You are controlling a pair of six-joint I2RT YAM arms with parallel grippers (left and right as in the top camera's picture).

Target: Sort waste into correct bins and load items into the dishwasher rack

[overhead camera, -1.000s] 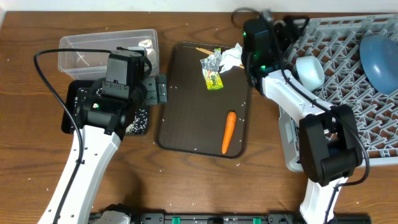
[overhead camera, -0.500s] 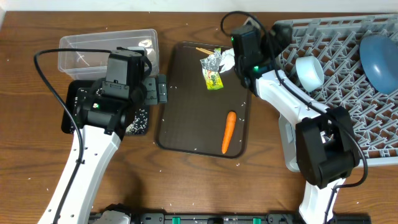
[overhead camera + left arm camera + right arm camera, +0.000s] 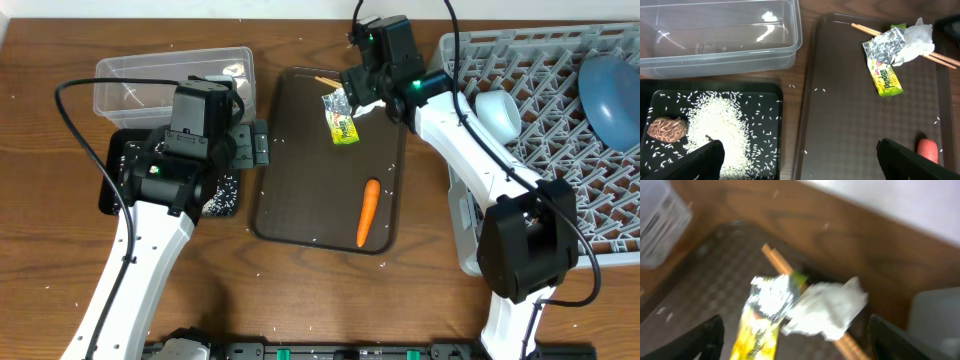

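My right gripper point(image 3: 358, 88) point(image 3: 795, 340) is open, hovering over the crumpled white tissue point(image 3: 374, 98) point(image 3: 827, 307) and the green-yellow wrapper point(image 3: 341, 117) point(image 3: 765, 315), which lie on wooden chopsticks point(image 3: 327, 81) point(image 3: 777, 260) at the far end of the brown serving tray point(image 3: 300, 190). An orange carrot point(image 3: 368, 210) lies at the tray's near right. My left gripper point(image 3: 257, 145) point(image 3: 800, 160) is open and empty between the black tray point(image 3: 767, 95) and the serving tray. The black tray holds rice point(image 3: 715, 125) and a brown lump point(image 3: 666, 129). The clear tub point(image 3: 170, 72) point(image 3: 720, 30) stands behind it.
The grey rack point(image 3: 560, 170) fills the right side and holds a white cup point(image 3: 497, 115) and a large blue bowl point(image 3: 610, 85). Loose rice grains are scattered on the serving tray and the wooden table point(image 3: 300, 290).
My right arm has swung left from the rack's edge to above the tissue and wrapper. The left arm has not moved.
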